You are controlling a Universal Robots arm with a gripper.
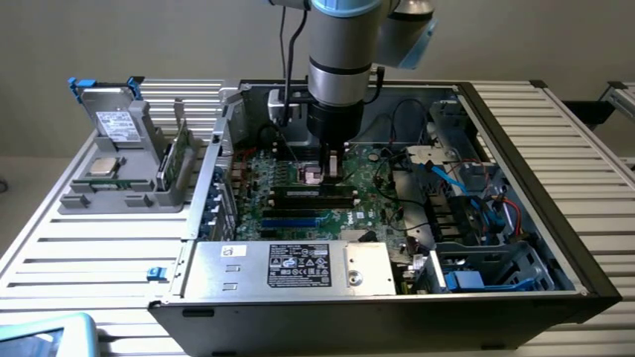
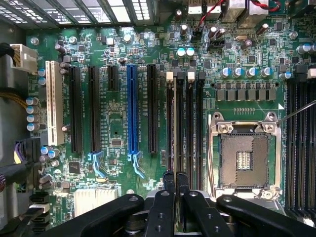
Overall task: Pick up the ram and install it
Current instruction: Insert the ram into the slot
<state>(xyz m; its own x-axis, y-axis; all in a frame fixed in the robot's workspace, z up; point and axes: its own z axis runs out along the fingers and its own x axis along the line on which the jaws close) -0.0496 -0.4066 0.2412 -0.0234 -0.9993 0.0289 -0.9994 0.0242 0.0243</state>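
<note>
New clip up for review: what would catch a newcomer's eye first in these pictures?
The grey robot arm reaches down from above into the open computer case in the middle of the exterior view. In the wrist view, its claw is shut on the ram, seen edge-on along a memory slot, with the bare processor socket close beside.

Thin ram (image 2: 174, 133) edge-on, upright, pinched in end effector (image 2: 175, 178), lined up w/ mobo memory slot (image 2: 169, 108).

Slatted metal table (image 1: 555, 126), open computer case (image 1: 397, 320) on it, grey parts holder (image 1: 119, 202) beside the case
</note>
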